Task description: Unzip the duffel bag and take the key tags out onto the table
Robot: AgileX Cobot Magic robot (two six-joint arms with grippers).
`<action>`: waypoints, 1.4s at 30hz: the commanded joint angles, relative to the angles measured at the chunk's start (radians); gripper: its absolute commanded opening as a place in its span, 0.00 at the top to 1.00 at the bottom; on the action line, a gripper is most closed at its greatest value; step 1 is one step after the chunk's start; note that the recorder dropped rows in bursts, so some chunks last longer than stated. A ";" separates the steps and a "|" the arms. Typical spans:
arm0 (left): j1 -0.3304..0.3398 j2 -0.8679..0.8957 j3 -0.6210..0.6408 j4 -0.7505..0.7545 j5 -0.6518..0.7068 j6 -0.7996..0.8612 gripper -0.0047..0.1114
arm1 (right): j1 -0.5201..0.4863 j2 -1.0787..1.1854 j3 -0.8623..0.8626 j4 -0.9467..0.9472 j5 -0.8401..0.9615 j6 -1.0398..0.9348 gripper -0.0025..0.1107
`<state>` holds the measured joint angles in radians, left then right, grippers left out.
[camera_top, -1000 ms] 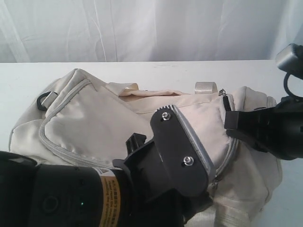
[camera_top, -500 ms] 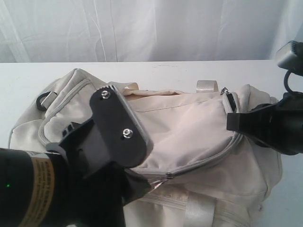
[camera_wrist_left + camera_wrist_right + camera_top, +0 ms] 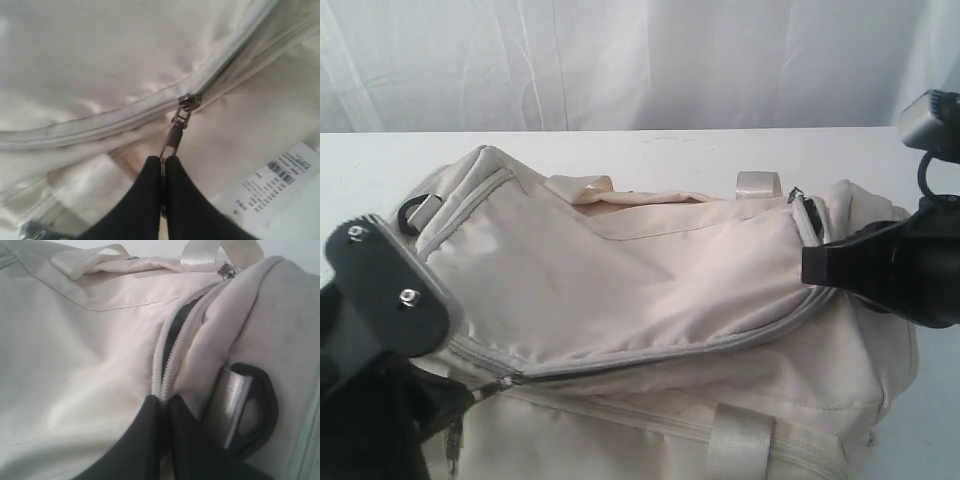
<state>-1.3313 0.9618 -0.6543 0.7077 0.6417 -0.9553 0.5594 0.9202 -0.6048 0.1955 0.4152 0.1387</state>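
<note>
The cream duffel bag (image 3: 650, 290) lies across the white table (image 3: 720, 150). My left gripper (image 3: 163, 159) is shut on the metal zipper pull (image 3: 176, 135), whose slider (image 3: 505, 381) now sits near the bag's left front corner. Behind the slider the grey zipper tape (image 3: 680, 350) runs back to the right. My right gripper (image 3: 163, 400) is shut on the zipper edge (image 3: 170, 355) at the bag's right end, beside a black strap ring (image 3: 250, 410). There the zipper gapes with dark lining showing. The key tags are out of view.
Two satin handles (image 3: 758, 183) lie at the bag's far side and one webbing handle (image 3: 738, 440) at the near side. A white barcode label (image 3: 280, 175) shows in the left wrist view. A white curtain (image 3: 620, 60) hangs behind the table.
My left gripper has drawn the zipper pull leftward along the bag's front, from the right part to the left front corner. The right gripper has held its place on the bag's end.
</note>
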 commanded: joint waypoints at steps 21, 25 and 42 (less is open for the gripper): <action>-0.007 -0.205 0.017 0.120 0.532 0.142 0.96 | -0.001 0.001 -0.001 -0.084 -0.048 -0.120 0.73; -0.007 -0.205 0.017 0.120 0.527 0.200 0.96 | -0.001 -0.012 -0.001 -0.051 -0.047 -0.167 0.53; -0.007 -0.205 0.017 0.150 0.285 0.464 0.96 | 0.173 -0.108 -0.003 0.794 0.130 -1.392 0.48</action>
<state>-1.3389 0.7637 -0.6469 0.8386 0.9395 -0.5035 0.6977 0.8007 -0.6048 0.8848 0.5274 -1.1136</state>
